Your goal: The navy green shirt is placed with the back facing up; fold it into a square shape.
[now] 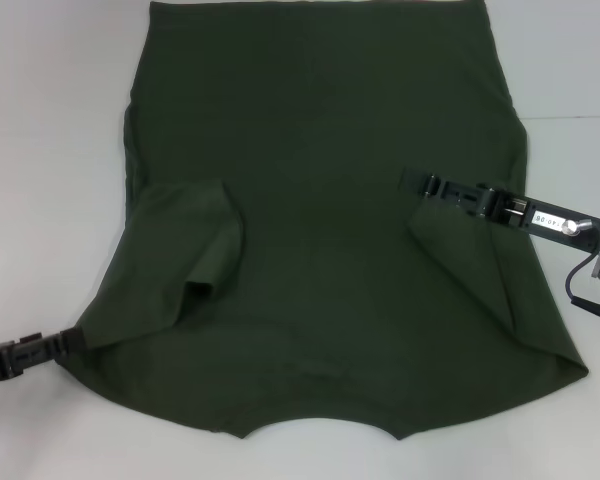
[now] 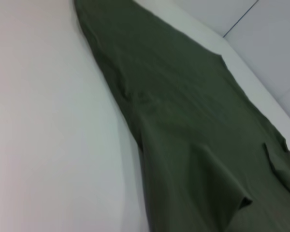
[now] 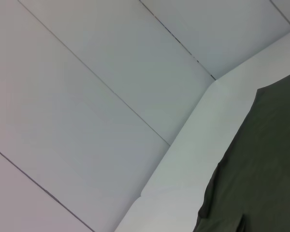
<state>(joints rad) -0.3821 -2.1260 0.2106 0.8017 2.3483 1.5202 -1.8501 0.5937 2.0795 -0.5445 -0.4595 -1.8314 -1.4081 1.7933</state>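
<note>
On the worktop (image 1: 40, 150) at three o'clock, our right gripper (image 1: 420, 184) hovers open over the navy green shirt (image 1: 320, 130)'s folded-in sleeve; left gripper (image 1: 70, 342) is open at the eight o'clock corner. Next: close the left gripper.

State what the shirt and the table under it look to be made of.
The navy green shirt: soft matte knit fabric, probably cotton; it creases and its sleeves fold limply. The table: a smooth, hard white surface with a faint sheen, possibly laminate.

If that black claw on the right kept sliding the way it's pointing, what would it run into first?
The right gripper points inward across the navy green shirt, toward the robot's left. Its line crosses only flat shirt back until, probably, the left sleeve already folded in there. Its height above the cloth is unclear.
</note>
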